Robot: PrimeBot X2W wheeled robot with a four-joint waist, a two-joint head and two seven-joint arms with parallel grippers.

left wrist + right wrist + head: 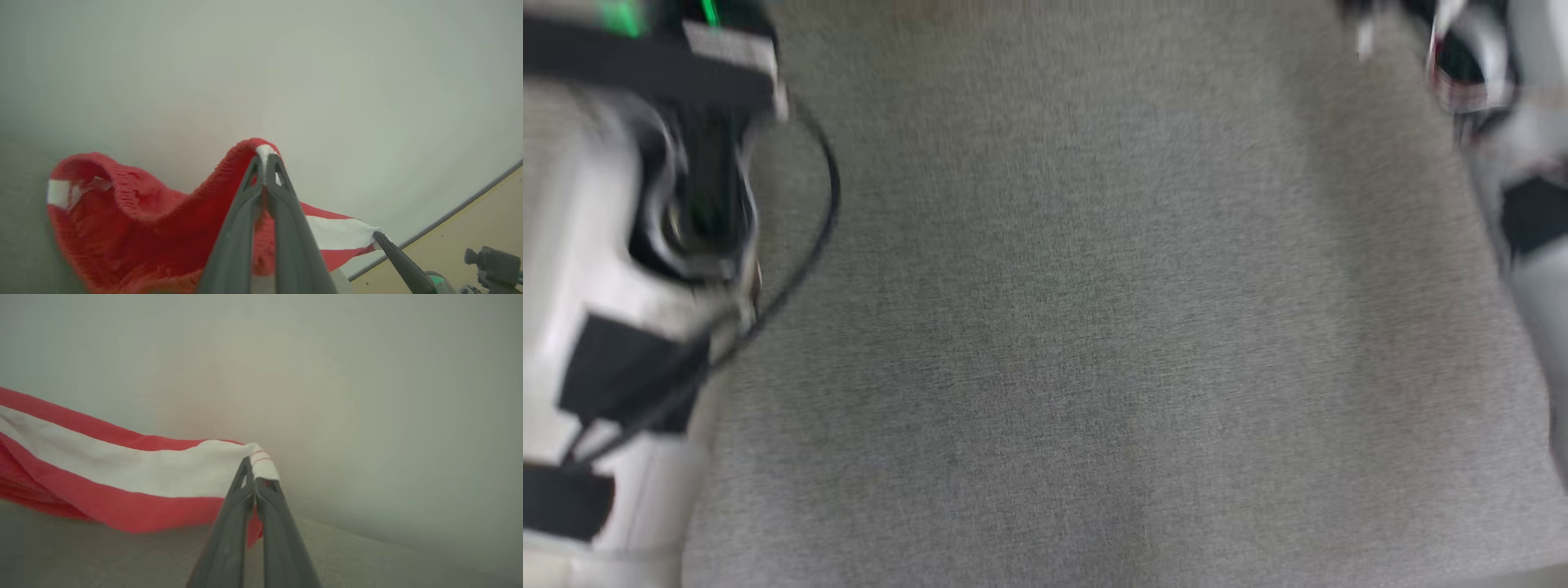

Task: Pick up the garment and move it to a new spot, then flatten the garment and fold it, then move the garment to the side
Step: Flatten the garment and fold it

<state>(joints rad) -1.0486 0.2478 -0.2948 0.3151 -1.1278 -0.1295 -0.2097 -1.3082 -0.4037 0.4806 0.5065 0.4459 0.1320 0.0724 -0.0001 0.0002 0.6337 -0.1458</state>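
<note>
Garment (pixel 135 220), one; left gripper (pixel 265 160), right gripper (pixel 253 467)

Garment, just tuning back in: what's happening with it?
The left gripper is shut on a ribbed red edge of the red-and-white garment, and the right gripper is shut on a white corner. The cloth spans between them over the grey surface. It is bunched, not flattened or folded yet. The head view is blurred.

A grey woven cloth surface (pixel 1094 327) spread blurred across the head view, and in the wrist views the lower edge of the red-and-white garment (pixel 122 473) hung over it, contact unclear.
</note>
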